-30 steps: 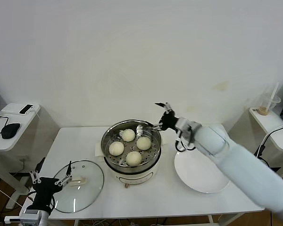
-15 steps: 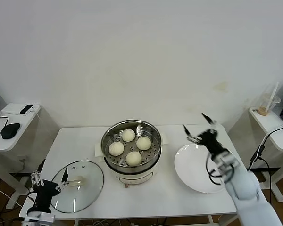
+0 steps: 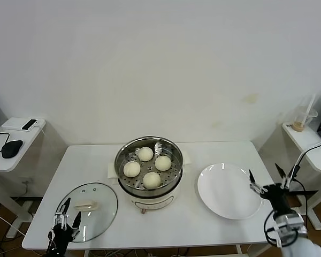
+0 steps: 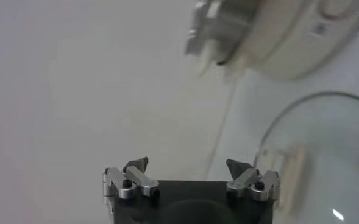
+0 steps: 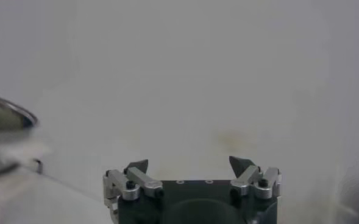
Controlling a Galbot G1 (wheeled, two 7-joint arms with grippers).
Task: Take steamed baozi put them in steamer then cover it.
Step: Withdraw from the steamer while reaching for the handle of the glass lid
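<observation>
Far left of the steamer (image 3: 148, 167), on a side stand: a black mouse (image 3: 11, 148) and a small dark device (image 3: 29, 124).

At the table's (image 3: 166, 227) front edge, left of the steamer: left gripper (image 3: 67, 219), raised, jaws spread wide, holding nothing. Just beyond it and touching nothing of it, the cover (image 3: 88, 211), flat on the table with cream handle up, close beside the steamer's base. Same lid seen from the left wrist (image 4: 316, 152), past the open fingertips (image 4: 136, 164).

Centre: steamer uncovered, four steamed baozi (image 3: 148, 167) resting on its perforated tray, well apart from both grippers.

Right of the steamer: flat white plate (image 3: 229, 190), bare.

Further right, off the table's right edge, just beside the plate's rim: right gripper (image 3: 266, 179), jaws fully spread, empty. From the right wrist, open fingers (image 5: 136, 165) pointing at the wall, a sliver of the steamer's rim (image 5: 8, 115) at the side.

Far right of the steamer: another stand with a clear cup (image 3: 305, 119).
</observation>
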